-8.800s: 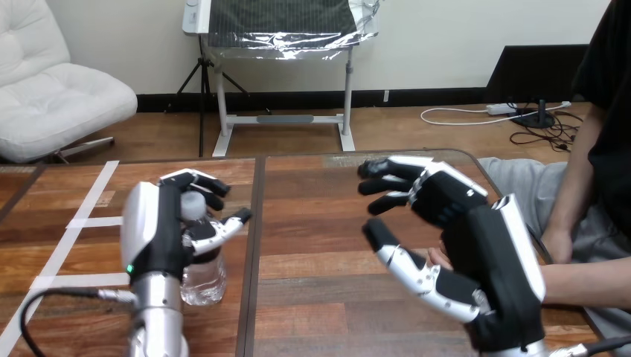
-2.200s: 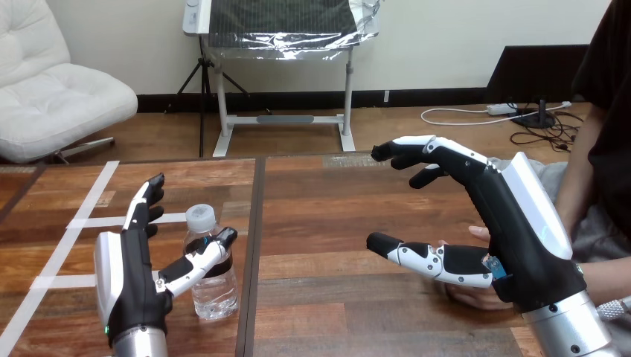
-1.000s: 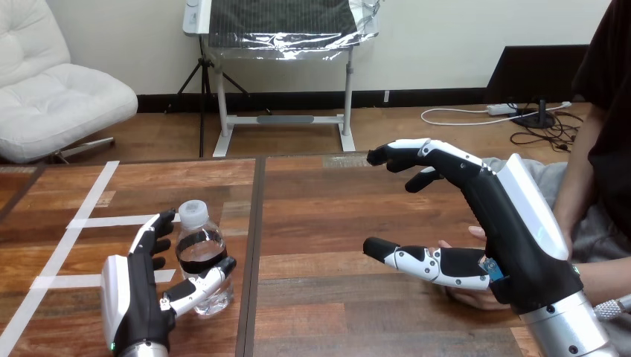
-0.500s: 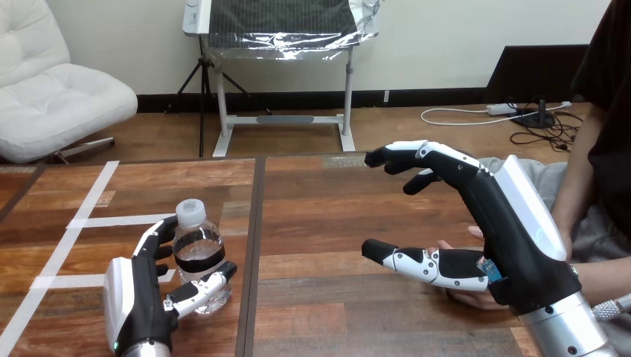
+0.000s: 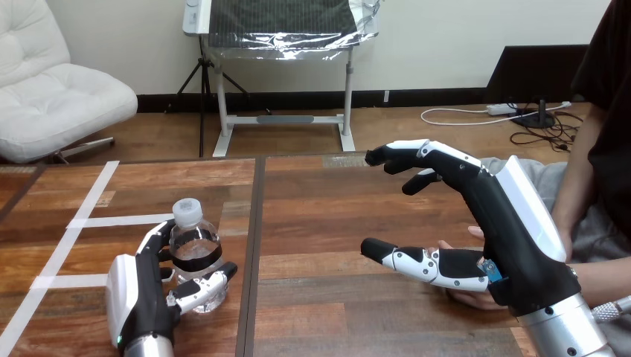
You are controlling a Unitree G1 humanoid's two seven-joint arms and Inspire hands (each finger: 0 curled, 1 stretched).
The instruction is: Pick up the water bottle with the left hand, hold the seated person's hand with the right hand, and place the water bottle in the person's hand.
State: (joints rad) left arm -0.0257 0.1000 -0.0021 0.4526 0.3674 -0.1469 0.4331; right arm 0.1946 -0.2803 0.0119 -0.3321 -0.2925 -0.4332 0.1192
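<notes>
A clear water bottle (image 5: pixel 193 253) with a white cap and a dark label stands upright on the wooden table (image 5: pixel 335 216) at the left. My left hand (image 5: pixel 138 297) is low beside it, open. Its fingers (image 5: pixel 155 242) lie along the bottle's left side and its thumb (image 5: pixel 202 285) reaches across the bottle's near base. My right hand (image 5: pixel 513 238) hangs open at the right, fingers spread forward and thumb stretched left. The person's hand (image 5: pixel 470 296) rests palm up on the table under and behind my right palm. I cannot tell whether the two touch.
White tape strips (image 5: pixel 97 221) cross the table's left part. A dark seam (image 5: pixel 254 245) runs between the two table boards, just right of the bottle. The person's forearm (image 5: pixel 604 278) comes in from the right edge.
My left hand has opened and come down beside the bottle, fingers now along its side and thumb at its base. The bottle has shifted slightly left. My right hand has turned and come down a little; the person's hand has stayed about where it was.
</notes>
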